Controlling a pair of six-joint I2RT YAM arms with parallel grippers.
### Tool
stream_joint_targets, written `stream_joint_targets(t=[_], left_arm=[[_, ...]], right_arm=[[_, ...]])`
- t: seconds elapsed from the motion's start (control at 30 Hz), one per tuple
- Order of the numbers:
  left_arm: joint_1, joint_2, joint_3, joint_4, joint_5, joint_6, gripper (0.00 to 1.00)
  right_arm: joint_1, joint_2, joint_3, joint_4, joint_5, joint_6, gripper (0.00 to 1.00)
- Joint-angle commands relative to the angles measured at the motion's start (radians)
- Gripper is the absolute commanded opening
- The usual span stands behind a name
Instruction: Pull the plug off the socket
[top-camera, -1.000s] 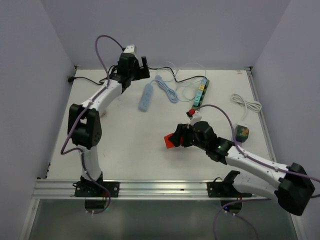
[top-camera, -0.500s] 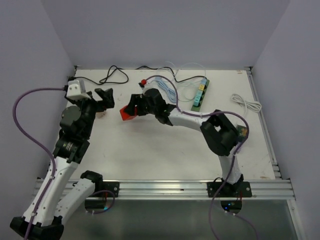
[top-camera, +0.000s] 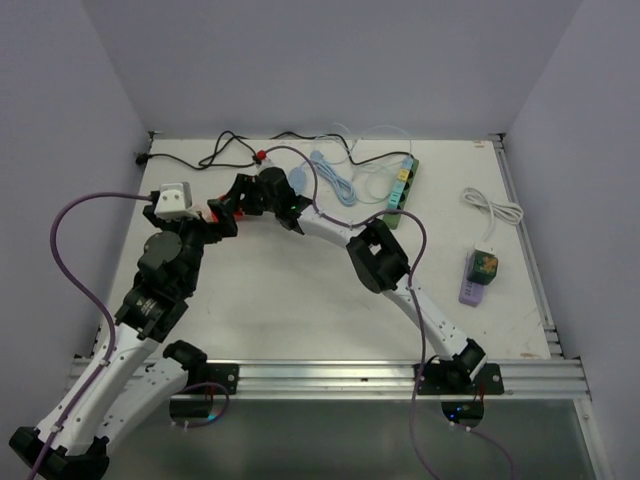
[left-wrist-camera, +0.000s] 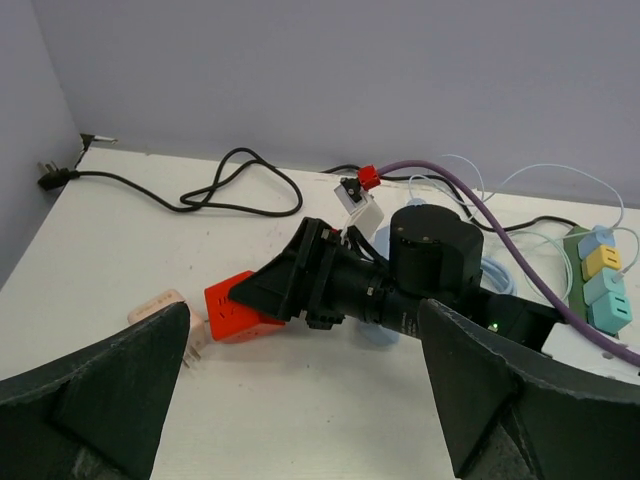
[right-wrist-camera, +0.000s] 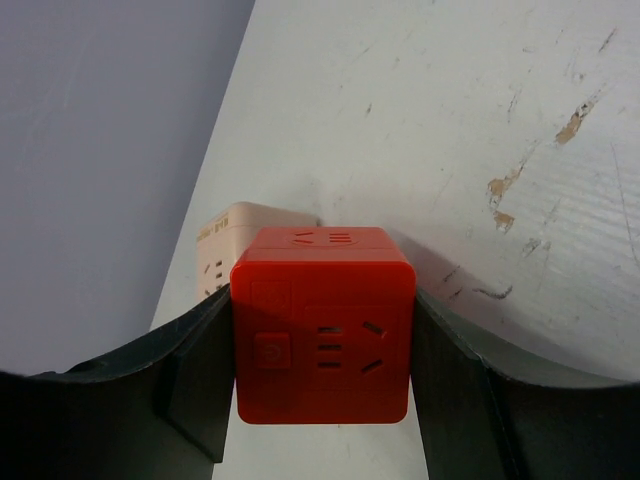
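Note:
My right gripper (right-wrist-camera: 322, 345) is shut on the socket, a red cube (right-wrist-camera: 322, 330) with outlet holes and a button, held low over the table's far left. The red cube (left-wrist-camera: 232, 312) shows the same way in the left wrist view, clamped by the right gripper (left-wrist-camera: 290, 290). A beige plug block (right-wrist-camera: 225, 235) lies just behind the cube. In the left wrist view the beige plug (left-wrist-camera: 158, 308) rests on the table beside the cube with outlet slots showing in its side. My left gripper (left-wrist-camera: 305, 330) stands wide open just in front of both, holding nothing. From above, the cube (top-camera: 211, 211) sits beside the left gripper (top-camera: 212, 227).
A black cable (top-camera: 215, 152) loops along the back left. A green power strip (top-camera: 403, 185) with coloured blocks and a light blue cord (top-camera: 330, 175) lie at the back. A white cable (top-camera: 493, 208) and a purple adapter (top-camera: 478, 275) lie at the right. The left wall is close.
The right arm has swung the red cube from mid-table to the far left, next to the beige plug. The left arm has come back from the far edge and now faces the cube.

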Motion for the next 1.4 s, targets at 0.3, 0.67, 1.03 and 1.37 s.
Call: stream_joint_targets(t=[0.3,0.67,1.03,1.37], left_arm=[[-0.01,-0.001,0.016,0.045,0.052,0.01,1.0],[-0.01,0.002,0.029,0.035,0.099,0.001,0.99],[-0.01,0.009,0.039,0.025,0.191,-0.021,1.0],[-0.011,0.022,0.041,0.024,0.214,-0.024,1.0]], right_arm=[[-0.047,-0.12,-0.009,-0.075,0.037,-0.021,0.77],[-0.178,-0.552,-0.287,-0.273,0.058,-0.255,0.85],[-0.302,-0.795,-0.558,-0.591,0.679,-0.499,0.77],[-0.353,-0.653,-0.598,-0.695,0.752,-0.398,0.72]])
